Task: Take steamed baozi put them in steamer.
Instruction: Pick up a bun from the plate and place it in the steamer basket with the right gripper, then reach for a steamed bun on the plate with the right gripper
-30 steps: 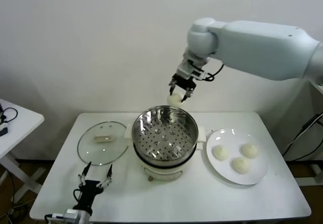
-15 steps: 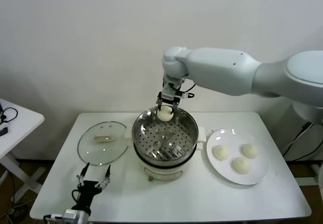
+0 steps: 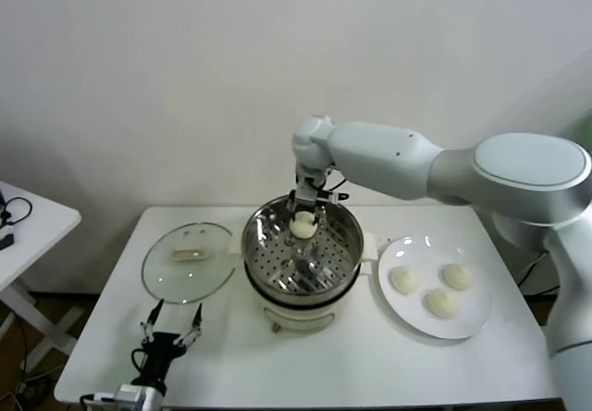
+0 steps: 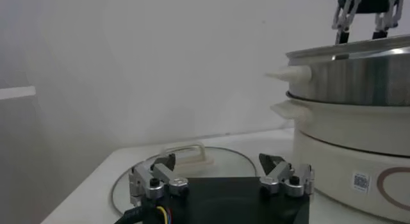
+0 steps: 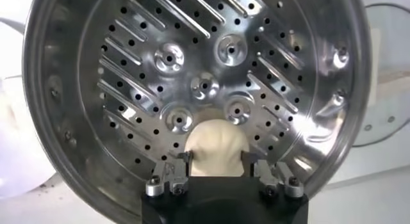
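Baozi, smooth and creamy, pinched between right gripper fingers inside the perforated steel steamer, three more on the white plate aside; left gripper spread wide beside the glass lid.

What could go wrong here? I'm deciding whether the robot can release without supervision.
1. The right gripper holds the baozi over the far part of the steamer, not the middle; released now, it might drop and roll on the perforated floor, or land against the wall.
2. Soft dough may stick to the fingers and lift out again.
3. Three baozi remain on the plate; poor placement could crowd them.
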You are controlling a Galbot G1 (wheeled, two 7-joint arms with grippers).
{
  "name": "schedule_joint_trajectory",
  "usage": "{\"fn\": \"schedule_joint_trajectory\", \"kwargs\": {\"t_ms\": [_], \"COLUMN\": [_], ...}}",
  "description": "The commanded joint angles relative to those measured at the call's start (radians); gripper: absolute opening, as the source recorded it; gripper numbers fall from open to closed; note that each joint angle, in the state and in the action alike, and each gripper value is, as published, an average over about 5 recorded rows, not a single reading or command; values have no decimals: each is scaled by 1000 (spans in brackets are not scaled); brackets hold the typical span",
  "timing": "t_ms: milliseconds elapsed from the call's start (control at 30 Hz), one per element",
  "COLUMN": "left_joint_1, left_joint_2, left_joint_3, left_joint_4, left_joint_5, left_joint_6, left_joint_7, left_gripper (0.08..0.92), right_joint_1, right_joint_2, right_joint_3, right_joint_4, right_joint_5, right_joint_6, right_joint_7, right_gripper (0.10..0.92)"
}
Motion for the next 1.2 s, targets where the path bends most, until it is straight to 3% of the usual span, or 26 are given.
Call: {"fn": "schedule_joint_trajectory", "kwargs": {"t_ms": [33,167,300,467,600,767,867,1200], "left_joint_1": [0,-1,1,4,8,8,6,7], "left_joint_2": [1,2,2,3,4,3,1,0], "left_joint_3": [0,0,0,1,4,7,7,-2], "left_joint_4": [1,-2,-10,-19,-24,-23,-20,-12], "left_joint_5": [0,1,3,6,8,9,9,11], "left_joint_6": [-1,0,4,8,8,6,6,6], "left_joint_7": [0,0,0,1,1,1,1,0], "left_gripper": [823,823,823,823,823,823,823,823], "right_joint_1": [-19,76,232,410,495,430,318,-6], "right_joint_2": [4,-38,-128,-297,-445,-633,-693,-645], "right_joint_3": [28,-2,-131,-378,-557,-598,-515,-296], "right_joint_4": [-36,-6,67,180,318,535,590,457], "right_joint_5": [-1,123,372,703,805,843,821,680], "right_joint_6": [16,7,-73,-324,-502,-764,-864,-988], "right_joint_7": [24,3,-46,-79,-31,121,196,319], "right_gripper": [610,727,807,822,823,823,823,823]}}
